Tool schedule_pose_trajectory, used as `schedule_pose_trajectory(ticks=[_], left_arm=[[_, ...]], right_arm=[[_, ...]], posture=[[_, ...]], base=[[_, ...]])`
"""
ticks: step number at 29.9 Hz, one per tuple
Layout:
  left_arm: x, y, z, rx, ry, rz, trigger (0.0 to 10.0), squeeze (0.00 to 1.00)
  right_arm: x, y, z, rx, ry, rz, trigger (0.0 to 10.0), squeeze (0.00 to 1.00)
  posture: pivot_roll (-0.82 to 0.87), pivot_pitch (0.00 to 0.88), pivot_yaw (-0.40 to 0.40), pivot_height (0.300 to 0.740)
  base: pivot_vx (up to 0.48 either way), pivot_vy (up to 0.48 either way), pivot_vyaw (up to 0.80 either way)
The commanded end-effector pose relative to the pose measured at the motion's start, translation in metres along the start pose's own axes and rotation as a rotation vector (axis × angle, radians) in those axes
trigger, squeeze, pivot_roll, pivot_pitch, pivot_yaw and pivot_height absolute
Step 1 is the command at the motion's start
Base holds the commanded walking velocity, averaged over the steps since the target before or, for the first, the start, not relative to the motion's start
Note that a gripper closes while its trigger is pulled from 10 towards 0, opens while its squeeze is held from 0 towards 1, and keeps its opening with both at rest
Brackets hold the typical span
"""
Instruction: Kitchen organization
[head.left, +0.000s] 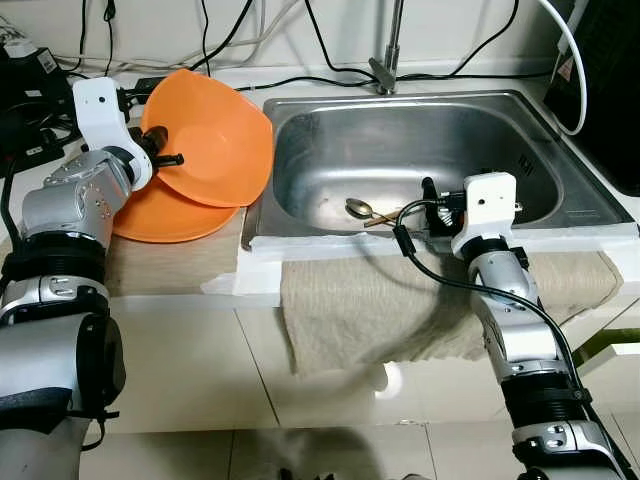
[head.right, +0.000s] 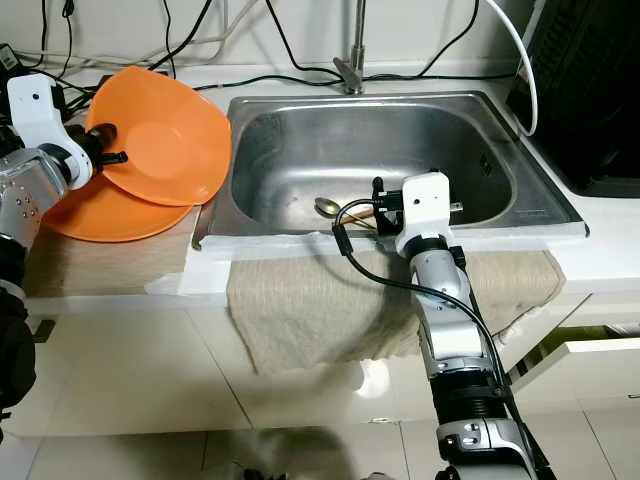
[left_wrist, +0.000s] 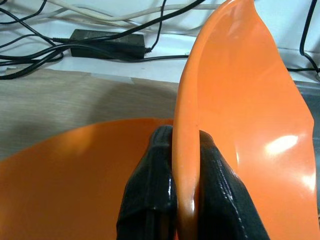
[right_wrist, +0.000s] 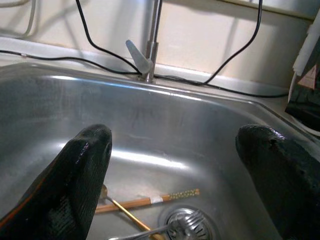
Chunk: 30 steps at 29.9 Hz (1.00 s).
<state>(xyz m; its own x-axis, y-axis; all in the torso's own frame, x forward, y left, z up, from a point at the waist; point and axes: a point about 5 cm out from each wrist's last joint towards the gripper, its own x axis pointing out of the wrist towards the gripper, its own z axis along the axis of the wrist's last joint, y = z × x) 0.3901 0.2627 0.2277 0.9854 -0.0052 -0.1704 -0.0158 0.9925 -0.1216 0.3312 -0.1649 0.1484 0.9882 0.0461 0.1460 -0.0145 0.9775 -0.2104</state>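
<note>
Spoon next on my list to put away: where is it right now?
The spoon lies on the sink floor, in front of the open right gripper, beside a wooden chopstick near the drain.

Two bowls (head.left: 215, 140) plain orange. Sink (head.left: 500, 130) brushed silver. Cloth (head.left: 370, 310) beige, faintly woven. Bench (head.left: 180, 350) white. Claw fingers (left_wrist: 150, 200) black. Chopstick (right_wrist: 150, 201) light wood, apparently a speckled gold band.

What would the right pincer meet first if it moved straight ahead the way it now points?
Probably the sink's steel back wall below the tap. The right pincer is open and aims over the chopstick and spoon; depth is uncertain.
</note>
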Motion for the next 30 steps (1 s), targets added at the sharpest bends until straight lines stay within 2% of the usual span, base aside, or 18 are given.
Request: schedule_pose_trajectory(ticks=[1,19,21,30], left_arm=[[-0.0013,0.0046,-0.0118,0.027,0.056,0.024,0.0,0.0],[-0.0026,0.0019,-0.0126,0.028,0.055,0.021,0.0,0.0],[-0.0028,0.0012,-0.0133,0.028,0.055,0.02,0.0,0.0],[-0.0041,0.0021,-0.0159,0.028,0.056,0.02,0.0,0.0]], right_arm=[[-0.0005,-0.0016,0.0063,0.007,-0.025,0.002,10.0,0.0],[-0.0039,-0.0051,0.0061,0.006,-0.027,0.001,10.0,0.0],[-0.0047,-0.0058,0.0056,0.006,-0.026,0.001,10.0,0.0],[-0.0068,-0.0048,0.0038,0.007,-0.024,0.002,10.0,0.0]], posture=[[-0.03,0.0,0.041,0.74],[-0.06,0.0,0.034,0.74],[-0.12,0.0,0.053,0.74],[-0.13,0.0,0.068,0.74]], base=[[0.0,0.0,0.0],[0.0,0.0,0.0],[0.0,0.0,0.0],[0.0,0.0,0.0]])
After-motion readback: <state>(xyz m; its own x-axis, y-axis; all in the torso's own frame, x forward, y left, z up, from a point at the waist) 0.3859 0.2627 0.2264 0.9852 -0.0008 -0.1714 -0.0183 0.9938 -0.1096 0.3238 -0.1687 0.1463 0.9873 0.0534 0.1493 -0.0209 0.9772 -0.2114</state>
